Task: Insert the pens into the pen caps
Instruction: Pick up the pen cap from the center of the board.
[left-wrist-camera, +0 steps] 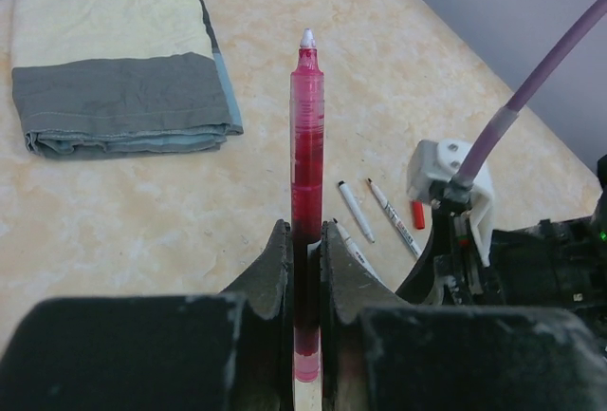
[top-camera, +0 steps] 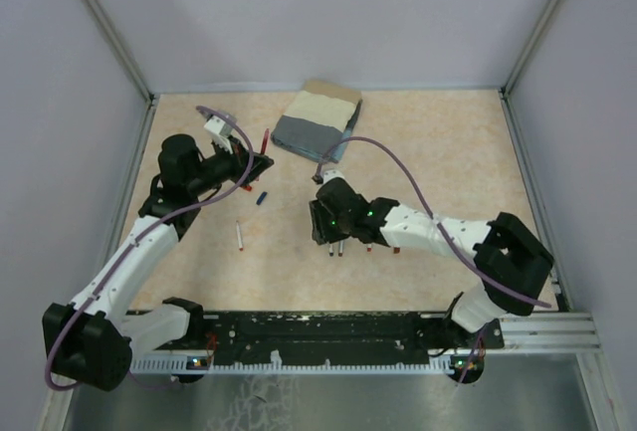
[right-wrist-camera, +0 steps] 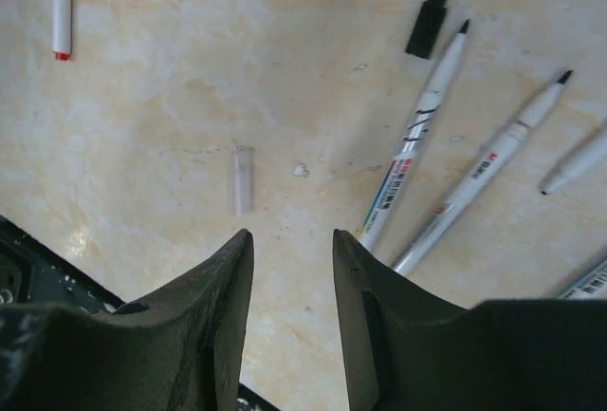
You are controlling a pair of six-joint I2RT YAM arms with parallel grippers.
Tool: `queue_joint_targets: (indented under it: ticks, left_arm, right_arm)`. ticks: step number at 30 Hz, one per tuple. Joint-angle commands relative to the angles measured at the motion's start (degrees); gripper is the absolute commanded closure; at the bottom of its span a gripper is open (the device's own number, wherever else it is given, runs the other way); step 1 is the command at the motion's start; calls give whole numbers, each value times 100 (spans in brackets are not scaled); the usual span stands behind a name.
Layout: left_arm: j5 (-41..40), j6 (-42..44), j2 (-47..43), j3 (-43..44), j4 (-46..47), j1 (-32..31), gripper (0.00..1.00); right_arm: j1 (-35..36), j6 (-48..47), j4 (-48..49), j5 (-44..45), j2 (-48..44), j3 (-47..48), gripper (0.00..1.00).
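Note:
In the left wrist view my left gripper (left-wrist-camera: 304, 233) is shut on a translucent red pen (left-wrist-camera: 306, 136), which points away from me with its white tip bare. The top view shows that pen (top-camera: 264, 140) raised above the table's left side. My right gripper (right-wrist-camera: 292, 240) hangs open over bare table with nothing between its fingers. Just ahead of it lies a clear pen cap (right-wrist-camera: 243, 179). To its right lie uncapped white pens (right-wrist-camera: 417, 140) (right-wrist-camera: 484, 169) and a black cap (right-wrist-camera: 428, 18). Far left lies a red-ended pen (right-wrist-camera: 62, 3). A blue cap (top-camera: 262, 196) lies by the left gripper.
A folded grey and cream cloth (top-camera: 318, 120) lies at the back of the table. A red cap (left-wrist-camera: 417, 214) rests beside the right arm's wrist. The black base rail (top-camera: 318, 329) runs along the near edge. Purple cables arc over both arms.

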Motion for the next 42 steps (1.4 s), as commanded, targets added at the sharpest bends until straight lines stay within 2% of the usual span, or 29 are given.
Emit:
queue_joint_targets:
  ticks: [1, 7, 19, 31, 42]
  left_arm:
    - [127, 119, -149, -30, 265, 28, 100]
    - [127, 127, -188, -41, 279, 25, 100]
    - [123, 133, -226, -52, 284, 25, 100]
    - [88, 144, -282, -45, 266, 31, 100]
    - [74, 147, -355, -57, 254, 30, 100]
  right_arm:
    - [276, 119, 412, -127, 455, 580, 60]
    - [433, 42, 344, -247, 921, 897, 60]
    - [674, -205, -623, -73, 2157, 1921, 61]
    - [1018, -502, -1684, 642, 2838, 2631, 63]
    - [1081, -464, -1934, 925, 3081, 2823, 67]
